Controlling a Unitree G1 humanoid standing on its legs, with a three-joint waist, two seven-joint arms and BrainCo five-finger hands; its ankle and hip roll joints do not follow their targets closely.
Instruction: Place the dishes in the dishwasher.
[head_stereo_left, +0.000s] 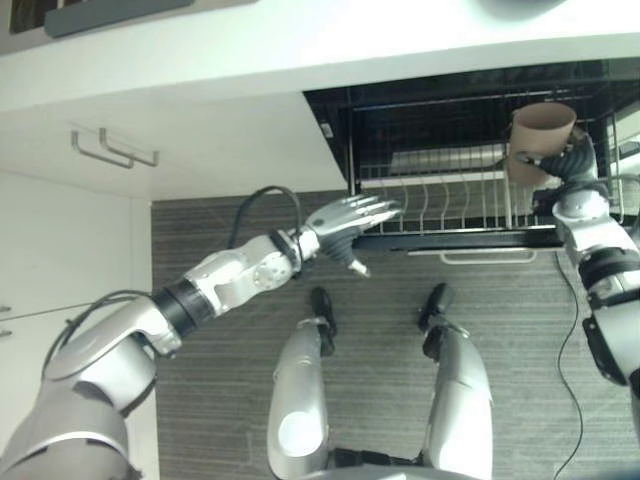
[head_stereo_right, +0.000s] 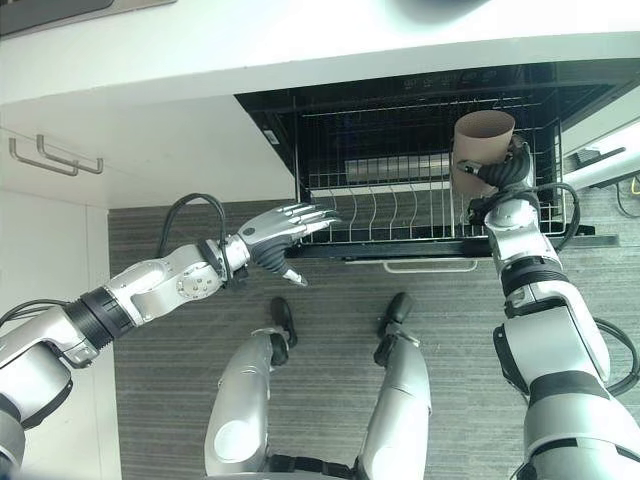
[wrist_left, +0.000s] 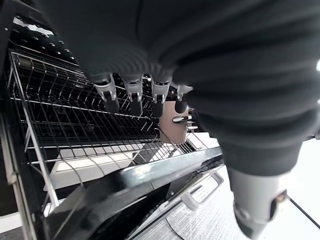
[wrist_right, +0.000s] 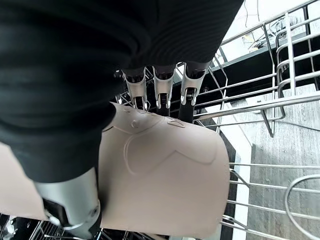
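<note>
The right hand (head_stereo_right: 503, 178) is wrapped around a tan cup (head_stereo_right: 481, 148), fingers on one side and thumb on the other. It holds the cup over the right end of the pulled-out wire rack (head_stereo_right: 400, 205) of the dishwasher (head_stereo_right: 420, 100). The left hand (head_stereo_right: 275, 232) has its fingers straight and spread, holding nothing, at the rack's front left corner, just beside its edge.
</note>
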